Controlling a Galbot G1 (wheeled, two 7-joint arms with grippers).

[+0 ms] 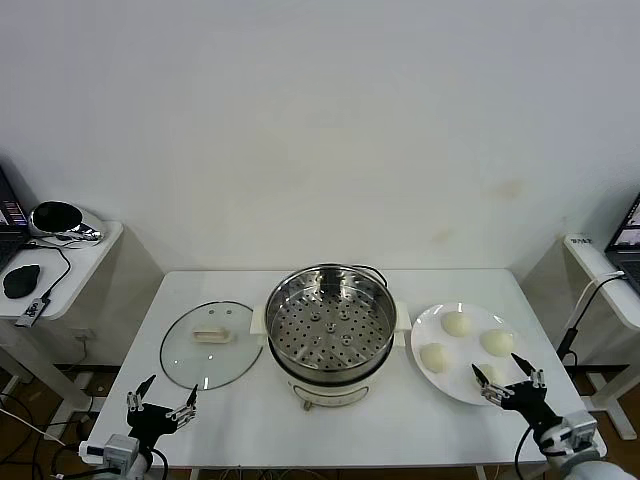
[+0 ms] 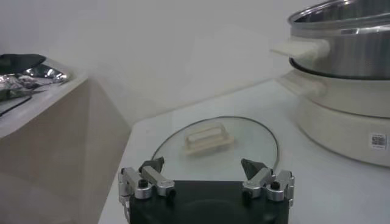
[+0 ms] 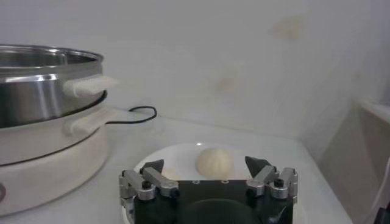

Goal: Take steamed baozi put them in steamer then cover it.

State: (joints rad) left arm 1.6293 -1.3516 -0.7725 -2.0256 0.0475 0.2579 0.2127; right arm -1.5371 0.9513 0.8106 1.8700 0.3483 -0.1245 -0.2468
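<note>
Just baozi (image 1: 488, 374) beneath right end effector (image 1: 509, 378)

The head view looks down from high above the table (image 1: 250, 420); both wrist views sit low, facing twelve o'clock, sharing the steamer (image 1: 330, 335).

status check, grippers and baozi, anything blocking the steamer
Left gripper open near cover. Right gripper open at plate. Four baozi still plated. Steamer uncovered, empty, nothing blocking.
</note>
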